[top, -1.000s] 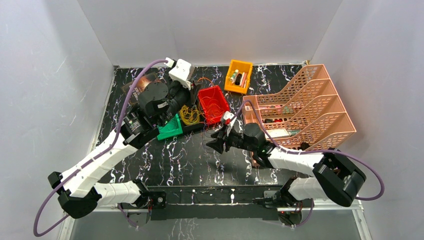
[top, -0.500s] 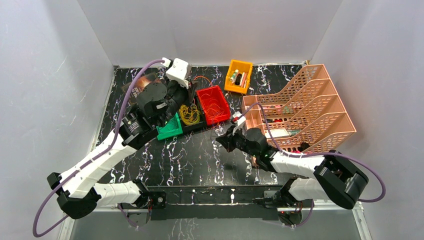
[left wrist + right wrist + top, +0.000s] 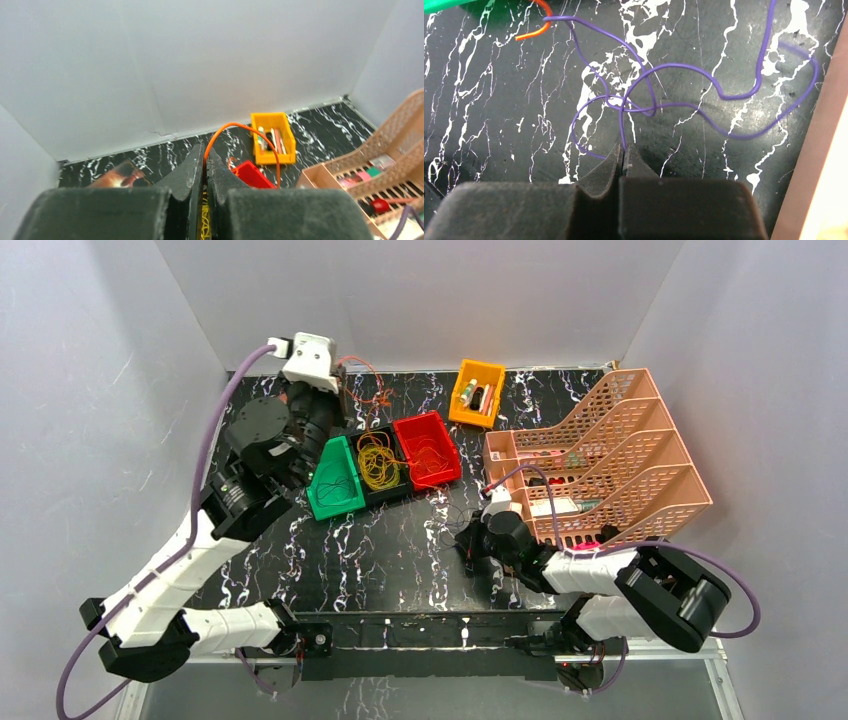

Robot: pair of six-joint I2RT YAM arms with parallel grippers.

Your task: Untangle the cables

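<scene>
My left gripper [image 3: 343, 400] is raised at the back left. It is shut on a thin orange wire [image 3: 240, 126], which arcs from the closed jaws [image 3: 205, 156] toward the red bin. The wire also shows in the top view [image 3: 366, 378]. My right gripper [image 3: 466, 540] is low over the table, shut on a thin purple wire [image 3: 684, 75] at its closed tips [image 3: 623, 152]. The purple wire lies in loose crossing loops on the table. Yellow wires [image 3: 378, 462] lie coiled in the black bin. Thin wires lie in the red bin [image 3: 428, 450].
A green bin [image 3: 335, 482] sits left of the black one. A yellow bin [image 3: 477, 392] with small items stands at the back. A pink tiered tray [image 3: 610, 455] fills the right side, with its edge [image 3: 824, 150] close to my right gripper. An orange wire end [image 3: 536, 30] lies by the green bin.
My left gripper has risen and swung back-left, pulling the orange wire up out of the bins. My right gripper has moved right and down to the table, closing on the purple wire.
</scene>
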